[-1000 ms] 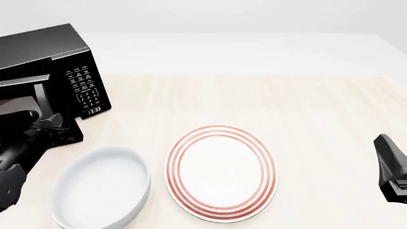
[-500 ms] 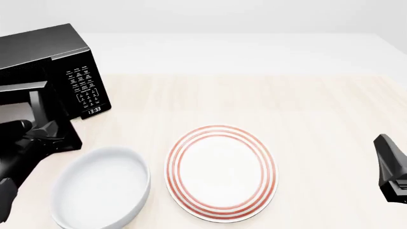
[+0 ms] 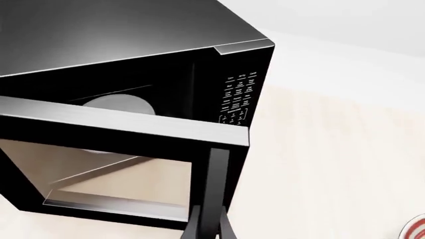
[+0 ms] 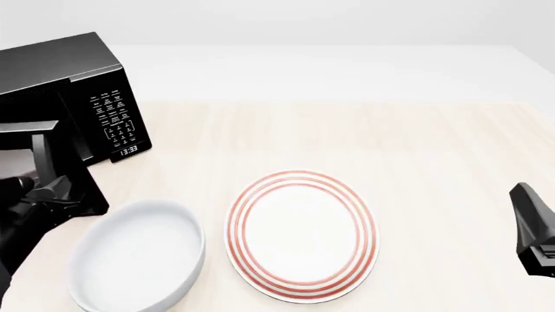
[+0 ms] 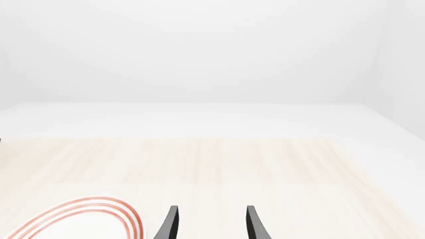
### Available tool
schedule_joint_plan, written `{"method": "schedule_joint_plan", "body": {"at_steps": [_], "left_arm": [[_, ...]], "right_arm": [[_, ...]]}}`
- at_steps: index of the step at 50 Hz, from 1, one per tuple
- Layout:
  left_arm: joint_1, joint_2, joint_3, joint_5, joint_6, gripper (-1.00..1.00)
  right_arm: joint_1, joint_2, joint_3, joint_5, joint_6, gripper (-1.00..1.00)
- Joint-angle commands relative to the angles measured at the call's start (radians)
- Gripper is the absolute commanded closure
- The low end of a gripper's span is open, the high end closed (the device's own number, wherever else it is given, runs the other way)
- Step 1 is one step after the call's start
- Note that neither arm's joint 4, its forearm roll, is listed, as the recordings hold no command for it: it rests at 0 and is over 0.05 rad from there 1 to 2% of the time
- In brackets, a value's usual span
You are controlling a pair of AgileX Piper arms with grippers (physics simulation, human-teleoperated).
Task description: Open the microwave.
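Microwave [image 4: 82,84], door ajar, at ten o'clock on the counter [image 4: 416,149]; left jaws gripping its handle [image 3: 214,189].
Nearest: white bowl [image 4: 139,257] at seven o'clock, just beside the red-ringed plate [image 4: 302,234] at six. Right gripper [image 5: 209,226] at four o'clock, jaws narrowly parted, holding nothing. Left gripper [image 4: 52,188] clamped on the door's vertical bar, bowl close beneath. White turntable [image 3: 119,104] visible inside; keypad [image 4: 114,117] beyond.
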State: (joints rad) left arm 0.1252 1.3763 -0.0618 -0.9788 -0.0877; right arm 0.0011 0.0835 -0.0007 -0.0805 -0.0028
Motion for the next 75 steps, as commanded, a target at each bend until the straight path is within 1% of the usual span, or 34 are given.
{"method": "schedule_joint_plan", "body": {"at_steps": [1,9,11,36,49,50,55,68,71,75], "left_arm": [[-0.052,-0.092,-0.032,-0.13,-0.014,1.0],[-0.046,-0.091,-0.01,-0.144,-0.015,1.0],[-0.045,-0.112,-0.003,-0.13,-0.014,1.0],[-0.039,-0.087,-0.003,-0.157,-0.019,1.0],[-0.014,-0.066,0.005,-0.176,-0.036,1.0],[-0.01,-0.076,0.005,-0.166,-0.036,-1.0],[-0.001,-0.066,0.011,-0.181,-0.052,-1.0],[0.019,-0.04,0.024,-0.21,-0.057,-1.0],[0.013,-0.058,0.015,-0.185,-0.055,-1.0],[0.013,-0.067,0.018,-0.18,-0.056,-1.0]], "right_arm": [[0.0,0.0,0.0,0.0,0.0,-1.0],[0.0,0.0,0.0,0.0,0.0,-1.0],[0.0,0.0,0.0,0.0,0.0,-1.0],[0.0,0.0,0.0,0.0,0.0,-1.0],[0.0,0.0,0.0,0.0,0.0,-1.0],[0.0,0.0,0.0,0.0,0.0,-1.0],[0.0,0.0,0.0,0.0,0.0,-1.0],[0.0,0.0,0.0,0.0,0.0,-1.0],[0.0,0.0,0.0,0.0,0.0,-1.0],[0.0,0.0,0.0,0.0,0.0,-1.0]]}}
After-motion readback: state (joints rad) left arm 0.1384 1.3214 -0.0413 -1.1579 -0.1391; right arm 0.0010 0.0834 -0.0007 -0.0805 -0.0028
